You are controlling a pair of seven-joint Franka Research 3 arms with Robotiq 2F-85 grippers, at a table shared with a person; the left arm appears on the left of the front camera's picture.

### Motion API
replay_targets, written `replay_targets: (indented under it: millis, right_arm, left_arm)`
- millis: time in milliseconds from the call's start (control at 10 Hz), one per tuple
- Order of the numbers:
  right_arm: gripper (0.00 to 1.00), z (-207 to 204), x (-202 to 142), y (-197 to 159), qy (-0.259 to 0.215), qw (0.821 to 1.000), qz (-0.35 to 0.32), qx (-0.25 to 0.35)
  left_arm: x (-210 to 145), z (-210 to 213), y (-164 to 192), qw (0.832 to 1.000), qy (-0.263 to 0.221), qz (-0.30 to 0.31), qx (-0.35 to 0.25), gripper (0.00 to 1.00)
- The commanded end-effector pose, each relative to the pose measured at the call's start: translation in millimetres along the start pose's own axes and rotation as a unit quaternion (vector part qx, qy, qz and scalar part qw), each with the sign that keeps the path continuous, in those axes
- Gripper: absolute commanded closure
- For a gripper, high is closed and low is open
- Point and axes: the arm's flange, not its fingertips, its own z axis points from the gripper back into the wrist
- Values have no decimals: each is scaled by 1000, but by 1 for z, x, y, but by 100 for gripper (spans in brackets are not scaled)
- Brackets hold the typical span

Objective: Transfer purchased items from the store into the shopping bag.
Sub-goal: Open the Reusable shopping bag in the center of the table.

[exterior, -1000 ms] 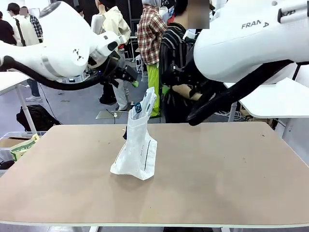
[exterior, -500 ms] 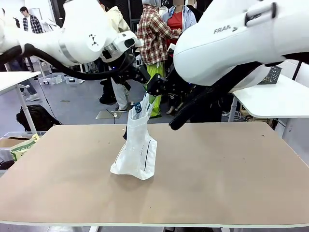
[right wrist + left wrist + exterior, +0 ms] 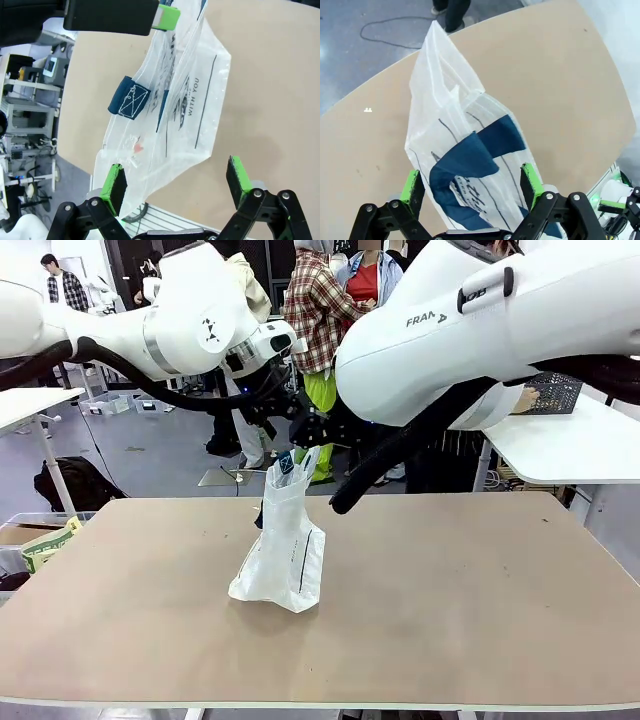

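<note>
Whitish shopping bag (image 3: 283, 545), upright mid-table — seemingly crumpled

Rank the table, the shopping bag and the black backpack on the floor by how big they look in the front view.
1. table
2. shopping bag
3. black backpack; it lies farther from the camera than the bag, so its true size against the bag is unsure.

Tan table (image 3: 450, 590), grey floor (image 3: 150, 460), white side table (image 3: 580, 450) beyond.
</note>
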Motion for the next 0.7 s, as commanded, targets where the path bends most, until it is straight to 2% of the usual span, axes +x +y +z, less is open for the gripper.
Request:
replay_targets:
  millis: [0, 600]
  right_arm:
    - [0, -9, 4, 3, -17, 1000, -19, -8]
    - [0, -28, 5, 3, -7, 1000, -20, -23]
  left_arm:
    - [1, 5, 3, 1000, 8, 13, 20, 0]
    - [-12, -8, 6, 999, 37, 16, 3, 0]
